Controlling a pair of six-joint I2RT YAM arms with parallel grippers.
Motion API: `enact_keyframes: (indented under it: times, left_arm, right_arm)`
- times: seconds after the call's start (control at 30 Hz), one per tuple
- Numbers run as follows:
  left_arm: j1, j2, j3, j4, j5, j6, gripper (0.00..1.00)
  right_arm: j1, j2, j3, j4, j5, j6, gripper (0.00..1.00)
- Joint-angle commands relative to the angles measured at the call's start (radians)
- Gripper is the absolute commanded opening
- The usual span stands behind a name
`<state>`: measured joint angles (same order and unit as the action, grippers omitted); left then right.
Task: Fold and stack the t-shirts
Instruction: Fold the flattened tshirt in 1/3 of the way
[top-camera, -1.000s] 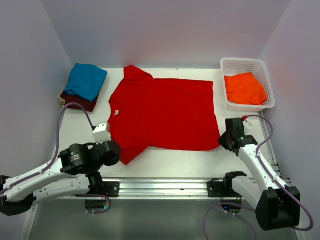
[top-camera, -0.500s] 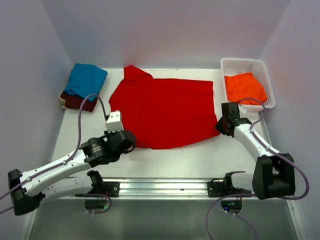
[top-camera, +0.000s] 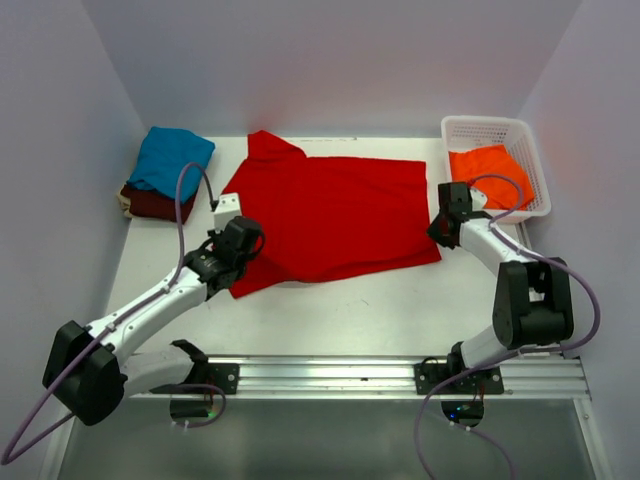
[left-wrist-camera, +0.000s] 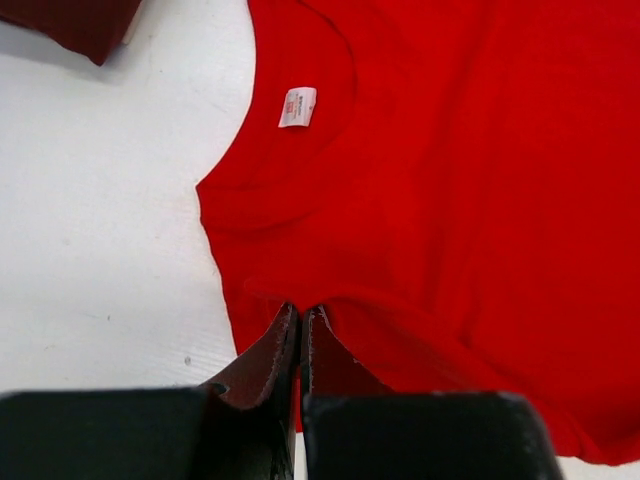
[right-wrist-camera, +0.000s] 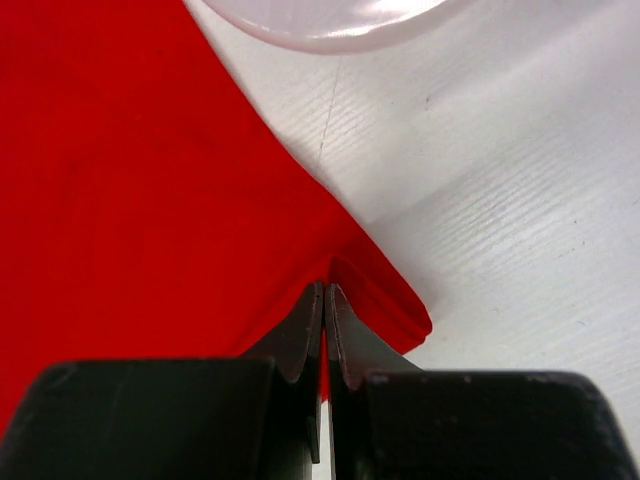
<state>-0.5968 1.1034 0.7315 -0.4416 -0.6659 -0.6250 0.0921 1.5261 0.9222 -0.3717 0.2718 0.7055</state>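
Red t-shirt (top-camera: 330, 215), its white neck tag (left-wrist-camera: 297, 106) perhaps printed but illegible, sits clamped in left gripper (left-wrist-camera: 300, 312) and right gripper (right-wrist-camera: 325, 292).

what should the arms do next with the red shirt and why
Probably carry both pinched spots across to the shirt's far side and lay them down there. The left gripper and right gripper are each shut on the near edge of the red t-shirt, which is turned only partway over itself, so the lengthwise fold looks not yet finished.
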Motion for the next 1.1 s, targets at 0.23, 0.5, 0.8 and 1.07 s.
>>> enact_keyframes:
  times: [0.23,0.5,0.8,1.07]
  left_arm:
    - [0.063,0.164,0.202,0.198,0.038,0.16,0.0]
    - [0.121,0.259,0.296,0.213,0.058,0.208,0.0]
    - [0.192,0.372,0.367,0.245,0.101,0.249,0.0]
    - [0.227,0.431,0.402,0.259,0.141,0.254,0.0]
  right_arm:
    - [-0.018,0.042,0.118,0.039,0.044,-0.02,0.0]
    - [-0.023,0.042,0.19,0.03,0.069,-0.028,0.0]
    - [-0.038,0.173,0.285,0.028,0.063,-0.028,0.0]
    - [-0.043,0.236,0.314,0.04,0.056,-0.024,0.0]
